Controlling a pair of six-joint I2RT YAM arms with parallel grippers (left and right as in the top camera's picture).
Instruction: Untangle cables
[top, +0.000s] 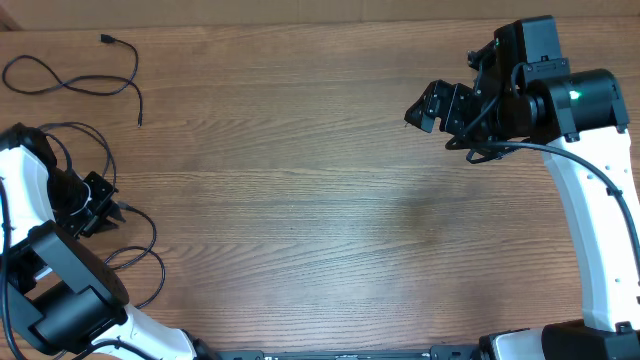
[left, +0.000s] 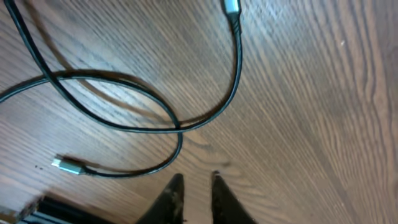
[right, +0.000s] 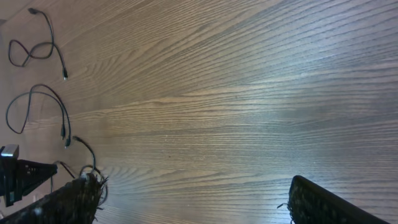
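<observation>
One cable (top: 100, 93) is lying by itself at the far left corner of the tabletop (top: 300, 200). The other cables (left: 239, 62) are looping at the near left edge, crossing over one another, just in front of the left hand (left: 195, 182). The right hand (top: 420, 105) is hanging over the far right side, well apart from them all.

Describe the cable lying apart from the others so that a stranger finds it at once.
In the overhead view, go to the top left corner of the wooden table. A thin black cable lies there alone, loosely looped; the other cables lie beside the left gripper.
</observation>
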